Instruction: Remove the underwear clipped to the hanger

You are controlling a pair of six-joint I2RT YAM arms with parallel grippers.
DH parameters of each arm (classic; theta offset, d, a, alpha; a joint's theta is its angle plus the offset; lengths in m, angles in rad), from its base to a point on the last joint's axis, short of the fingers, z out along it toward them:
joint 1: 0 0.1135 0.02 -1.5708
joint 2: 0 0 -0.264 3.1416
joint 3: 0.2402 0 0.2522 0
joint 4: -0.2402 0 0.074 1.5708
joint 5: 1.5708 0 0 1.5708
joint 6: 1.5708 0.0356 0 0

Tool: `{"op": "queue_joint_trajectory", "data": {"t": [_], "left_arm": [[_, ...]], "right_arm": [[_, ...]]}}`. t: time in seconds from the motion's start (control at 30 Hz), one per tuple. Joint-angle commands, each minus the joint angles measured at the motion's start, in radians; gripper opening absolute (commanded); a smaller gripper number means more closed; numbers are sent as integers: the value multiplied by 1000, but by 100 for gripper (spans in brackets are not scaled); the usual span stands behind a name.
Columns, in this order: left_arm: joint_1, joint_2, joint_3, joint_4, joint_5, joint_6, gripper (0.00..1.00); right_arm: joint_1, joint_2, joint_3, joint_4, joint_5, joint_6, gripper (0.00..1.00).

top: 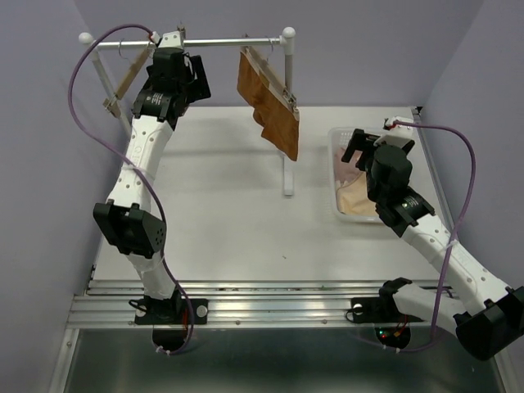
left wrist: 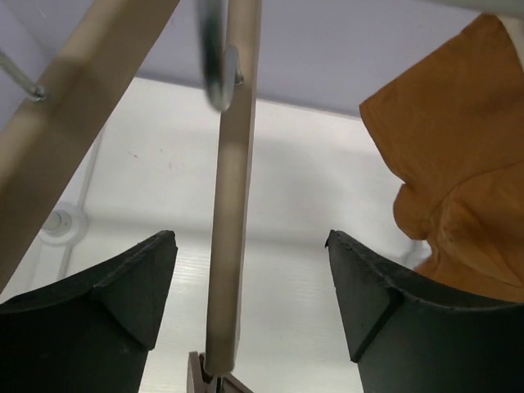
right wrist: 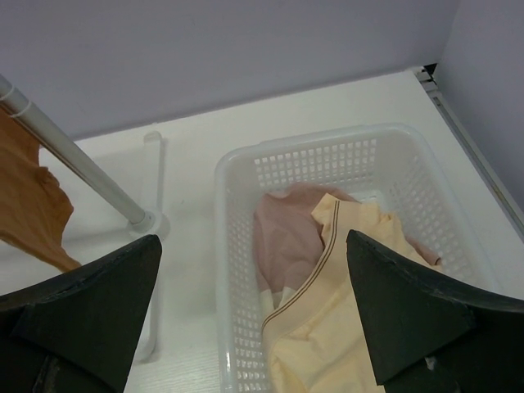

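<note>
With two pairs [right wrist: 327, 327] in the basket [right wrist: 237, 327] at three o'clock under the wide-spread right gripper [right wrist: 254, 239], the orange-brown underwear [top: 270, 106] (the last) hangs clipped at twelve, needing the left gripper [left wrist: 250, 246], jaws apart, at its hanger [top: 270, 79].

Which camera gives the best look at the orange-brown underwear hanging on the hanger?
The top external view: the orange-brown underwear shows whole there, hanging from its hanger on the rail. The left wrist view catches only part of it at the right edge; the right wrist view shows only a corner at the left edge.
</note>
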Motion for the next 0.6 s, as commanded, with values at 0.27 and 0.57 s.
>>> {"op": "queue_joint_trajectory", "data": {"t": [0.27,0.57], "left_arm": [[-3,-278,-124,110,73,-55,99],[-101,-413,-195,123,30,-107,99]], "right_arm": [[2,-46,-14,88,-201,-59,100],[2,-52,-24,74,-210,-21,100]]}}
